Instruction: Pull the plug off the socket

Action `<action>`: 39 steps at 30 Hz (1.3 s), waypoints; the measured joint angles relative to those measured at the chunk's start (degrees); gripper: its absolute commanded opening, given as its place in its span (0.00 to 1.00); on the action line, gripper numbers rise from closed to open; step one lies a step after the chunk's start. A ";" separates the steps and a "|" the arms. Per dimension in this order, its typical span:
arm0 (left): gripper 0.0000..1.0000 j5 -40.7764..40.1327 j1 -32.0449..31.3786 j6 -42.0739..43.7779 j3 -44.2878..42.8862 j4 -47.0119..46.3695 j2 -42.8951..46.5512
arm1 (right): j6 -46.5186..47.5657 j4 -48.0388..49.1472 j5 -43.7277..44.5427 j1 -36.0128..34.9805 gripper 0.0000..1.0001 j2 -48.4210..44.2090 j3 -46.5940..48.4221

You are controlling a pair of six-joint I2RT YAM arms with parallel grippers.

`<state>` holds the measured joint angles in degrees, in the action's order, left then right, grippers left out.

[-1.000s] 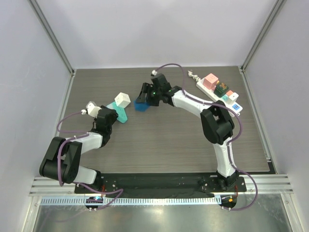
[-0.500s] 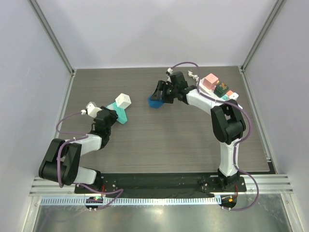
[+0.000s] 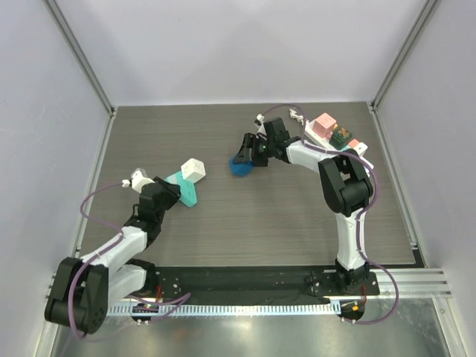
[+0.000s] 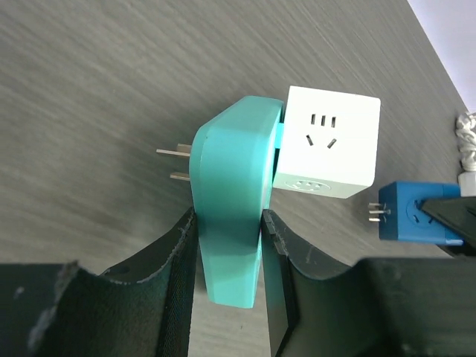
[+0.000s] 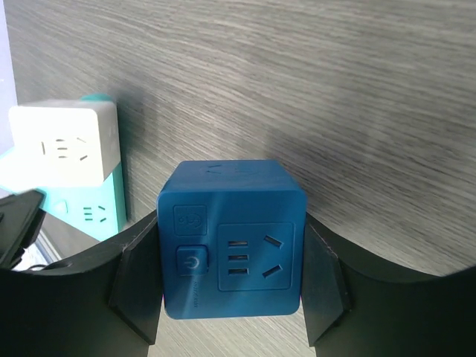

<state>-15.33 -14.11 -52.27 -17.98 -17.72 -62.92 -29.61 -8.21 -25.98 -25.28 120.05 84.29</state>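
Blue plug (image 3: 240,166) apart from socket (image 3: 186,192)

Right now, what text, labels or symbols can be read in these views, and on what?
No readable words or numbers anywhere.
Power symbol: on the button of the blue cube.
Embossed square logo above that button: illegible.
Oval embossed mark on the white cube: too faint.
Labels on the power strip: too small.

Dark grey wood-grain table (image 3: 245,216), seen from above. At 2 o'clock a white power strip (image 3: 312,132) lies diagonally on it, carrying a pink plug (image 3: 325,124) and a green plug (image 3: 342,135), with a coiled white cable (image 3: 295,114) just beside its far end. At 9 o'clock lies a teal adapter (image 3: 184,187), a white cube socket (image 3: 193,168) touching its far end.
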 measured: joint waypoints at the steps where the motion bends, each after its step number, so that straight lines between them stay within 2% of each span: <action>1: 0.00 0.39 0.00 -0.44 1.18 0.48 1.90 | -0.24 0.70 -0.31 0.02 0.23 0.00 -0.61; 2: 0.00 0.57 0.00 -0.85 2.29 1.09 3.72 | -0.46 1.49 -0.57 0.02 0.26 0.00 -1.33; 5: 0.00 1.81 0.00 -2.60 6.08 2.60 9.94 | -1.42 4.70 -2.36 0.17 0.43 -0.04 -4.20; 6: 0.00 2.34 -0.02 -3.13 6.71 4.22 12.09 | -1.84 6.14 -2.69 0.26 0.52 -0.24 -5.11; 8: 0.00 3.02 -0.09 -3.45 7.19 8.15 16.20 | -2.19 7.91 -3.08 0.35 0.64 -0.50 -6.25; 13: 0.00 3.58 -0.44 -4.37 8.46 19.08 27.52 | -1.27 6.91 -2.01 0.68 0.86 -0.70 -6.51; 14: 0.00 3.54 -0.46 -4.31 8.46 21.53 29.57 | -0.74 5.57 -1.11 0.70 0.95 -0.90 -6.51; 20: 0.00 3.58 -0.50 -3.52 7.19 27.45 32.11 | 4.81 -5.38 8.83 1.05 0.97 -7.72 -6.49; 26: 0.00 4.79 -0.57 -3.21 6.27 28.81 31.58 | 6.99 -10.01 16.52 1.36 0.99 -19.78 -10.80; 31: 0.00 6.40 -1.27 -5.09 8.92 28.17 35.23 | 5.14 -8.35 17.20 -1.29 0.99 -27.12 -17.33; 39: 0.00 7.78 -1.90 -6.84 11.06 27.32 37.68 | -5.44 5.99 14.05 -15.96 1.00 -26.49 -25.38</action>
<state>-7.55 -16.01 -59.11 -6.92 9.61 -25.23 -35.05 -2.22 -11.92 -41.23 93.56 58.92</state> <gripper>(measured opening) 0.365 0.991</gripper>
